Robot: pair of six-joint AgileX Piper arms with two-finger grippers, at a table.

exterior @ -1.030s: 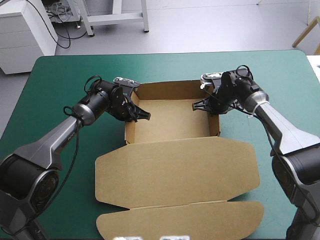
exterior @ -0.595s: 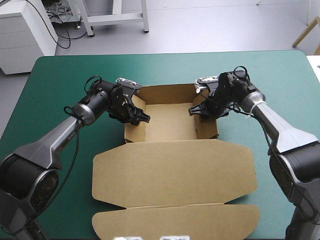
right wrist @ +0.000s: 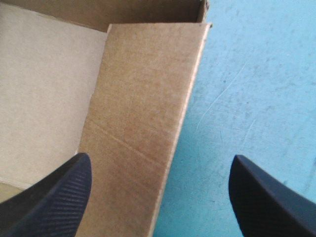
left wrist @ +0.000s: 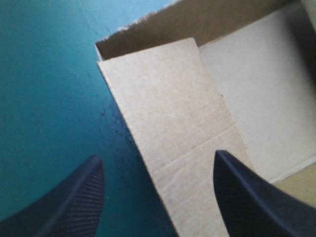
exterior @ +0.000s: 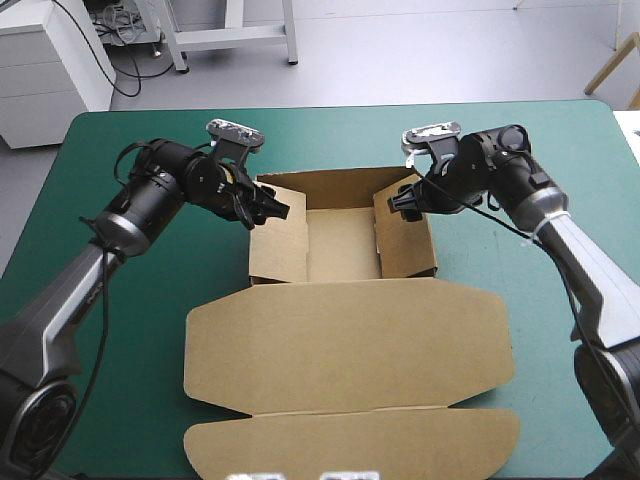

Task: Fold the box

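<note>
The brown box [exterior: 340, 240] lies mid-table as an open tray, its lid [exterior: 350, 340] flat toward the near edge with a tuck flap [exterior: 350, 445] beyond it. Both side flaps lean inward over the tray floor. My left gripper [exterior: 270, 206] hovers open above the left side flap [exterior: 280, 240]. In the left wrist view that flap [left wrist: 173, 123] lies below my gripper [left wrist: 158, 197], untouched. My right gripper [exterior: 403, 200] hangs open over the right side flap [exterior: 405, 240]. The right wrist view shows this flap [right wrist: 143, 108] under my gripper [right wrist: 158, 197], with nothing held.
Teal-green cover [exterior: 120, 330] shows on both sides of the box and behind its back wall [exterior: 330, 185]. The flat lid reaches close to the table's near edge.
Both grippers have opened and drawn up and outward from inside the tray. The two side flaps have swung inward over the floor, and the lid has settled slightly.
</note>
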